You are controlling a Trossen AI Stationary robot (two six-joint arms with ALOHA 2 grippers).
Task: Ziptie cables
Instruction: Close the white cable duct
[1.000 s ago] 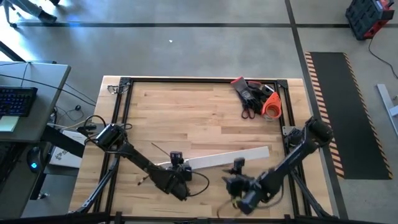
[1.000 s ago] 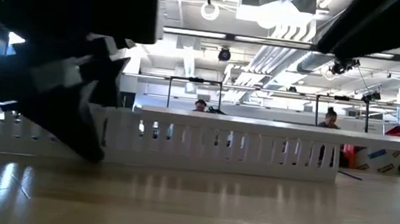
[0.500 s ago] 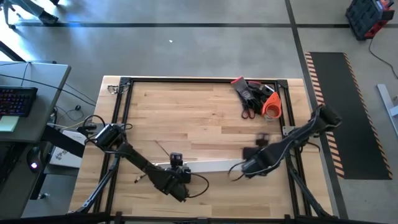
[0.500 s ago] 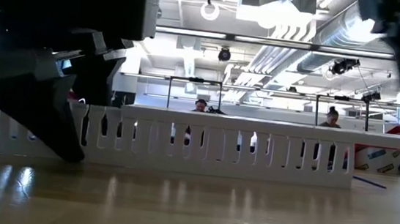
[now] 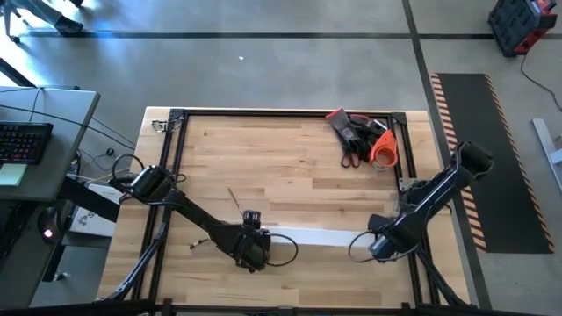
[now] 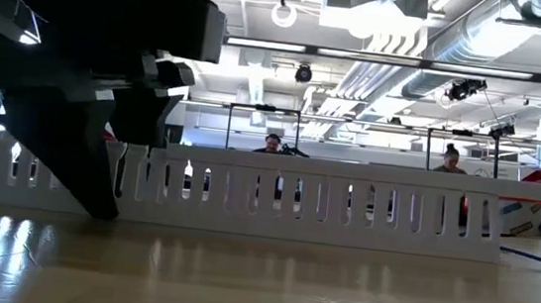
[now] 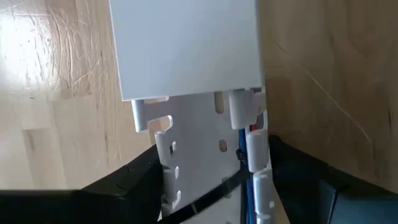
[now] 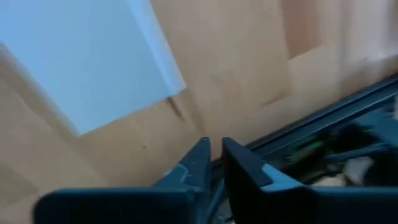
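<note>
Several cables point(image 5: 285, 254) beside left jaws.

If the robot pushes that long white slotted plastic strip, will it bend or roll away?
The white strip probably slides rather than rolls: it lies flat and long on the table. It looks fairly stiff, staying straight along its length. Its thin slotted teeth might flex or snap.

The robot has two dark arms, both almost black. The left arm point(image 5: 198, 221) is made of slim straight links with thicker round joints, and a thin black cable point(image 5: 283, 254) makes a loop beside its wrist. The right arm point(image 5: 428, 204) has the same build, with a bulky rounded joint at its upper end. The left gripper point(image 7: 205, 186) has two flat black fingers. The right gripper point(image 8: 213, 163) has two pointed fingers point(image 8: 198, 163), black with a grey-blue sheen on the edges.
</note>
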